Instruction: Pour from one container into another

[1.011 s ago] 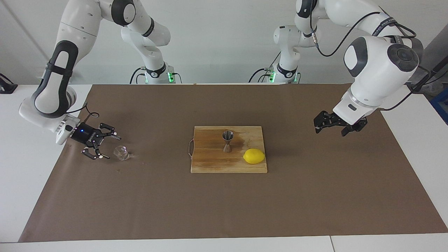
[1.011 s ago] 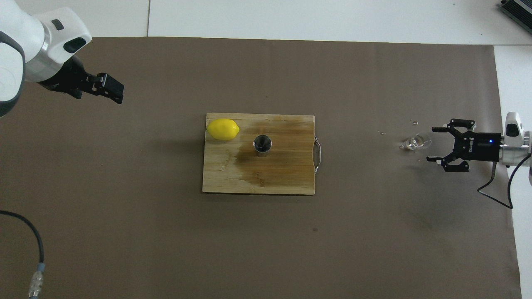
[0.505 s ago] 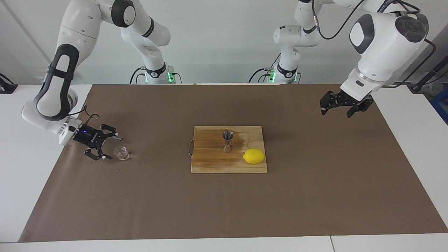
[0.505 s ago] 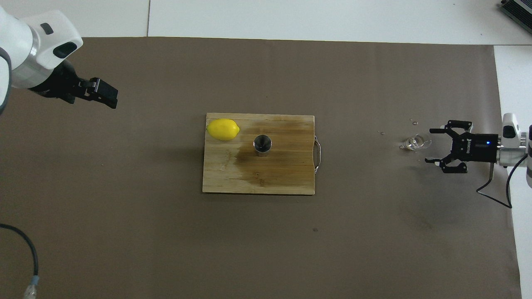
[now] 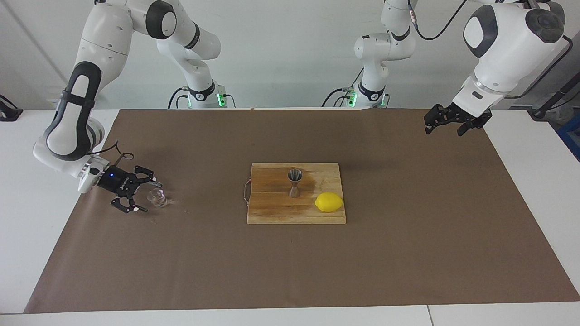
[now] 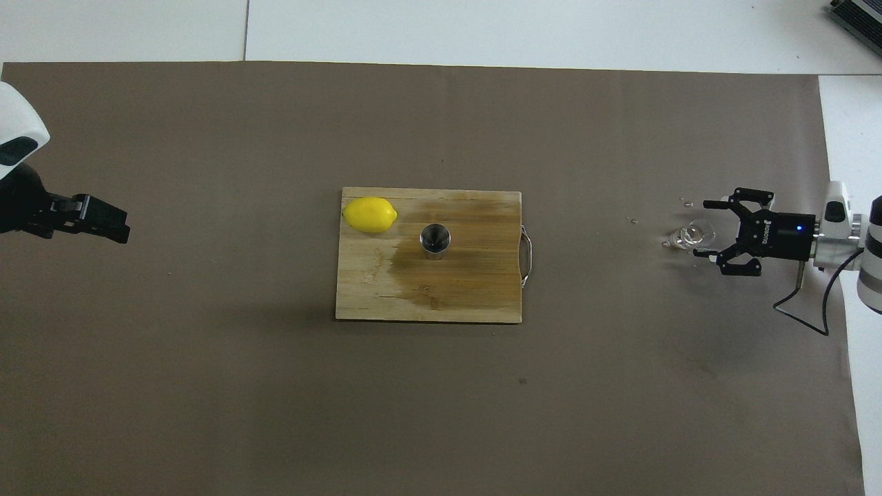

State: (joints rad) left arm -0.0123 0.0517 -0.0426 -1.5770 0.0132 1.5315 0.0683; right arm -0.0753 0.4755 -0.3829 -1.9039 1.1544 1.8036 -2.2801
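**Right gripper lines up on the glass cup**

The right gripper (image 5: 142,196) sits low at the right arm's end of the table, fingers spread wide and holding nothing, with the glass cup (image 5: 157,198) just in front of its open tips. The cup stands on the brown mat, well apart from the steel jigger (image 5: 294,182) on the cutting board (image 5: 272,213), beside a lemon (image 5: 329,202). The left gripper (image 5: 448,120), open and empty, waits high over the left arm's end.

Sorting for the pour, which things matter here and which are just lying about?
Part of the job:
- glass cup
- steel jigger
- right pincer, open beside the cup

Just lying about:
- lemon
- cutting board
- left pincer, waiting
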